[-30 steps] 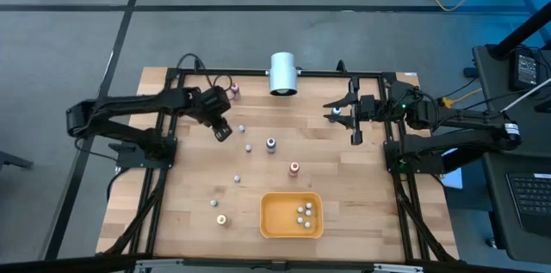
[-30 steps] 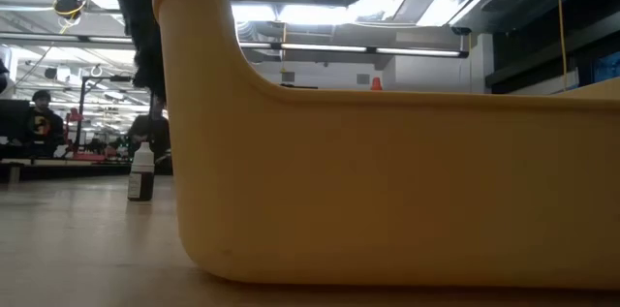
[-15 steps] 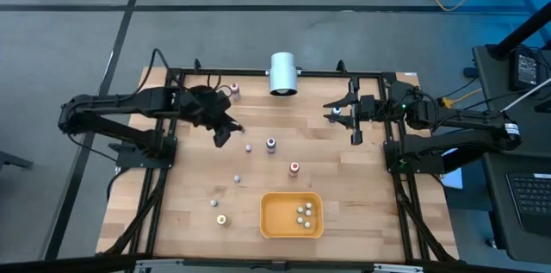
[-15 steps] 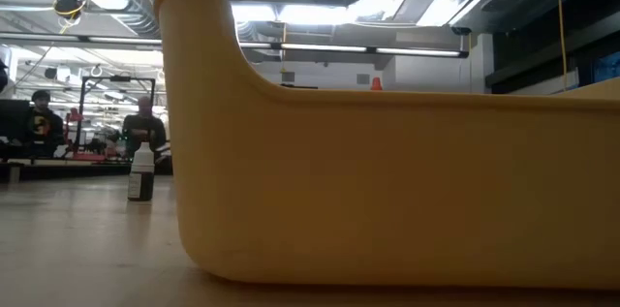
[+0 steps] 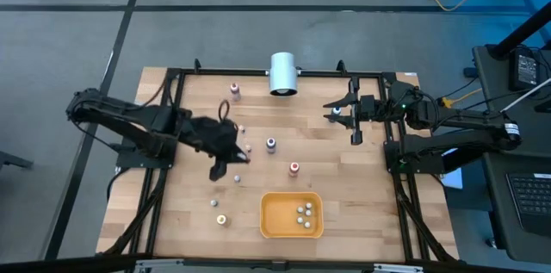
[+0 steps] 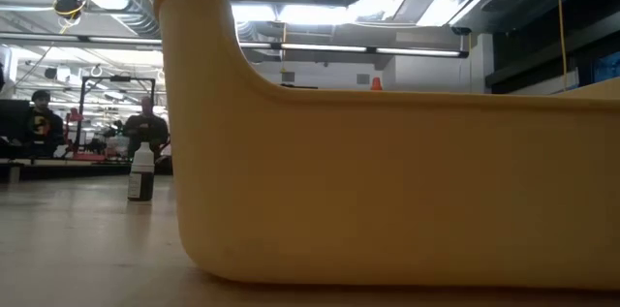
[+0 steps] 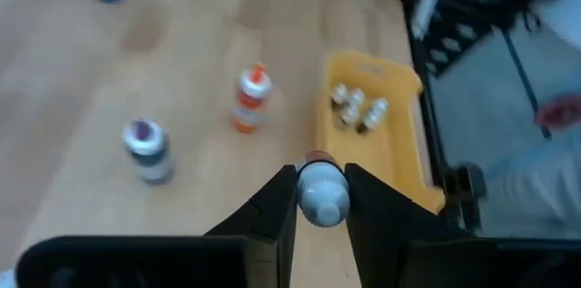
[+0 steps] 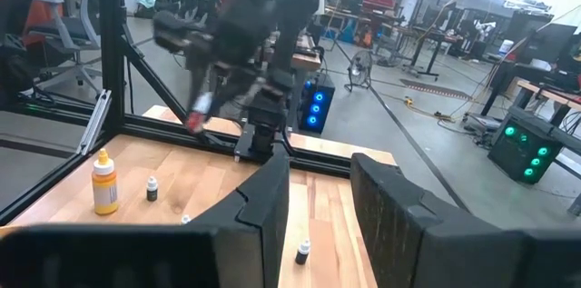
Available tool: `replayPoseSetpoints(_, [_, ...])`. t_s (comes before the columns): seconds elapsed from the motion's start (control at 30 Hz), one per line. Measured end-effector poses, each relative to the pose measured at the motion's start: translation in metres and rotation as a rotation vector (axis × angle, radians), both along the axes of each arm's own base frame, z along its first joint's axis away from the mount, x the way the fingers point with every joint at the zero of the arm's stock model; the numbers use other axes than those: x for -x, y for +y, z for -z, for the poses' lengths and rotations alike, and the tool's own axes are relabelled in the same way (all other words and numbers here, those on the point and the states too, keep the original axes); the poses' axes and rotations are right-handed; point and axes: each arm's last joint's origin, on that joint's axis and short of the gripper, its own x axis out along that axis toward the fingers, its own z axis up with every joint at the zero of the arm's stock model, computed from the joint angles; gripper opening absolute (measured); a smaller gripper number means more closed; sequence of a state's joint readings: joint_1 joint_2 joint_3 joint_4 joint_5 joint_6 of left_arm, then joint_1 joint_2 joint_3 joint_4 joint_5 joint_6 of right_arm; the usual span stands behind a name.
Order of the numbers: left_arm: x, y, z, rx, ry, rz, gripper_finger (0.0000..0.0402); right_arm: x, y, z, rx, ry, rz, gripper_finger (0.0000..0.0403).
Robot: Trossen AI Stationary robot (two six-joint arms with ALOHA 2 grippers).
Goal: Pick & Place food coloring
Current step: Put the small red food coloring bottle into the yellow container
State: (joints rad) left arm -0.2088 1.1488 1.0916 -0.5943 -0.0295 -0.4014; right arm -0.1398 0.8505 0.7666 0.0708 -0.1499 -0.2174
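Note:
My left gripper (image 5: 222,163) is above the table's middle left and is shut on a tiny food coloring bottle with a whitish cap (image 7: 322,199). Other tiny bottles stand loose on the wood: a red-topped one (image 5: 294,168), a dark one (image 5: 271,143) and a pink one (image 5: 234,90). The orange tray (image 5: 292,214) stands at the near middle with several bottles (image 5: 303,213) in it. It also shows in the left wrist view (image 7: 392,147). My right gripper (image 5: 355,120) is open over the far right, above a small bottle (image 8: 302,252) that it does not touch. My left gripper pinches the tiny bottle between its two fingers, at the sides just under the whitish cap (image 7: 322,220). The fingers slant down from the table's left. The bottle is lifted clear of the wood, its cap end toward the wrist camera.
A big white cylinder (image 5: 282,73) stands at the far edge's middle. More small bottles lie near the front left (image 5: 222,220) (image 5: 213,203). In the low view the tray's wall (image 6: 387,181) fills the picture, beside one dark bottle (image 6: 141,173). People show in the room behind.
My left gripper has gone from the far left of the table toward the near edge and a little to the right, closer to the orange tray. In the low view the left arm has passed out of sight at the top left.

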Motion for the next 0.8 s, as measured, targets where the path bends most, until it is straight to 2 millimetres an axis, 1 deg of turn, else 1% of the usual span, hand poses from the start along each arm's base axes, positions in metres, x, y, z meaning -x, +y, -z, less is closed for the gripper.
replayPoseSetpoints(0.13, [-0.008, -0.017, 0.008, -0.019, 0.018, 0.106, 0.0075, 0.0, 0.0, 0.0, 0.0, 0.001, 0.0, 0.0123])
replayPoseSetpoints(0.27, [-0.016, -0.029, 0.012, -0.012, -0.007, 0.18, 0.0077, 0.0, 0.0, 0.0, 0.0, 0.002, 0.0, 0.0123])
replayPoseSetpoints(0.4, [-0.023, -0.036, 0.015, -0.001, -0.024, 0.203, 0.0075, 0.0, 0.0, 0.0, -0.001, 0.003, 0.0, 0.0123])
replayPoseSetpoints(0.53, [-0.029, -0.038, 0.017, 0.026, -0.024, 0.185, 0.0074, 0.0, 0.0, 0.0, -0.001, 0.003, 0.0, 0.0123])
replayPoseSetpoints(0.6, [-0.034, -0.04, 0.013, 0.03, -0.023, 0.182, 0.0076, 0.0, 0.0, 0.0, 0.0, 0.004, 0.0, 0.0123])
replayPoseSetpoints(0.8, [-0.056, -0.047, -0.014, -0.046, -0.033, 0.237, 0.0074, 0.0, 0.0, 0.0, -0.001, 0.003, 0.0, 0.0123])
